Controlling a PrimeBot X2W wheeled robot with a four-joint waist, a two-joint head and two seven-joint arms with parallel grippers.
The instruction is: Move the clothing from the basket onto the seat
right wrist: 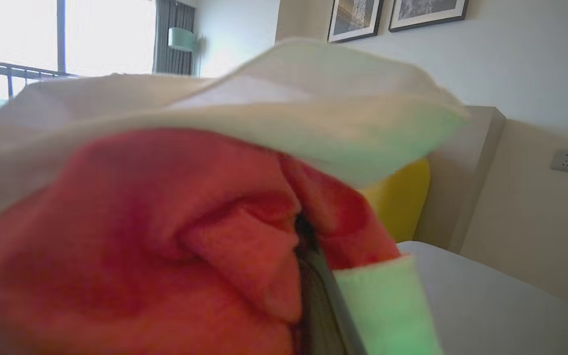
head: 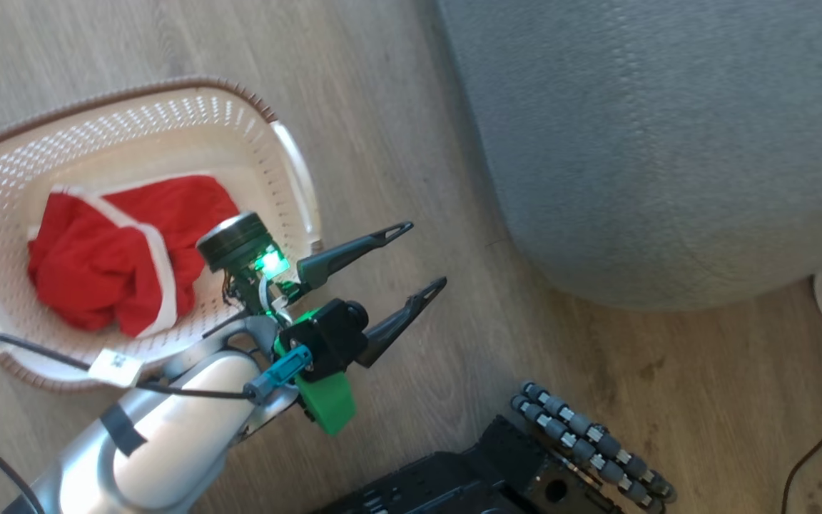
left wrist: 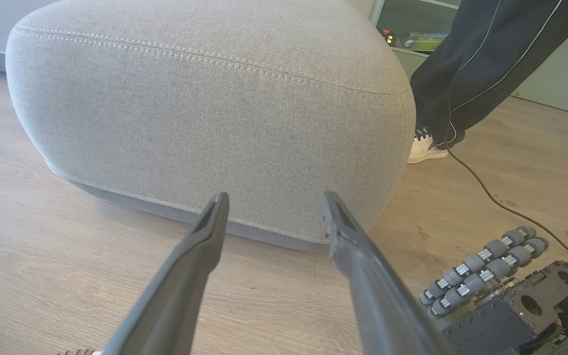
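- The left tool [head: 425, 255] is held with its fingers wide apart and nothing between them. It hangs over the floor [head: 397, 107], with the basket [head: 290, 164] just behind it and the seat [head: 632, 143] ahead of its tips.
- One red garment [head: 108, 264] is seen crumpled in the basket behind the left tool, so the task is judged half done at best.
- The right tool [right wrist: 308, 266] is clamped shut on a second red garment [right wrist: 165, 236], which is bunched close against its wrist camera with white trim [right wrist: 313, 123] draped over the top.
- That tight pinch is judged to be there so the soft cloth cannot slip before it is set down.
- A pale surface [right wrist: 461, 296] is seen beyond the right tool; whether it is the seat cannot be told.
- A person's shoe [left wrist: 424, 148] is spotted beside the seat, right of the left tool's fingers, and is best given room.
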